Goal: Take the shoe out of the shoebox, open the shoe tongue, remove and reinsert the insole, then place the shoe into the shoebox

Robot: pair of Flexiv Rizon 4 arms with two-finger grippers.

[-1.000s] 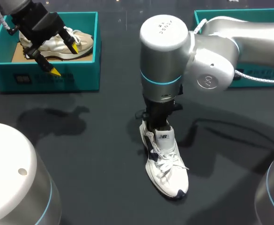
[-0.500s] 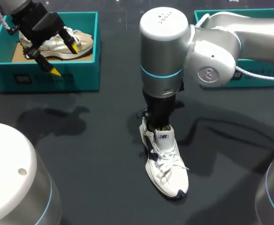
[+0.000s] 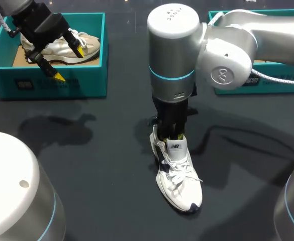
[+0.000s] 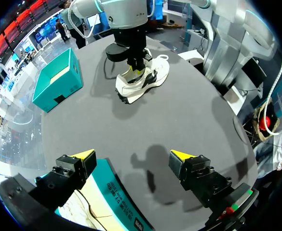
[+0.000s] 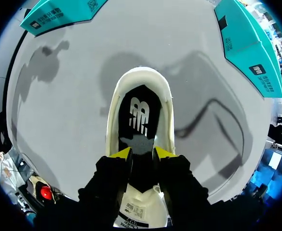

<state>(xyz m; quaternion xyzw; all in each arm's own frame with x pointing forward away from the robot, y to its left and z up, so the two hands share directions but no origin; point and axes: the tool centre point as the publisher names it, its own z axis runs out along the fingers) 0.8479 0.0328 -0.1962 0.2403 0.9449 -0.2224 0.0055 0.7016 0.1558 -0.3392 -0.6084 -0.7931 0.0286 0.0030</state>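
White sneaker [image 3: 177, 175] lies on the dark worktop [image 3: 96, 165] near its middle, outside both boxes. Its long axis runs from the heel, directly under the right arm, to the toe on the robot's side.

From above, the right gripper [image 5: 142, 154] reaches straight down into the shoe's mouth, just heelward of the raised tongue [image 5: 137, 211]. Its fingers stand narrow, apparently pinching the black insole [image 5: 141, 115], which stretches ahead of them to the heel cup. This looks like the insole step. Any pull would have to go upward out of the mouth, and nothing holds the shoe down.

Well apart from the shoe, the left gripper [image 3: 70, 64] hovers over the left shoebox [image 3: 51, 83]. Its fingers are spread wide and hold nothing. The right arm is therefore much the nearer to the shoe.

That teal box holds a cream shoe [image 3: 89, 42] on brown cardboard. The right shoebox [image 3: 282, 80], also teal, sits at the far right, and the right arm hides what is in it.
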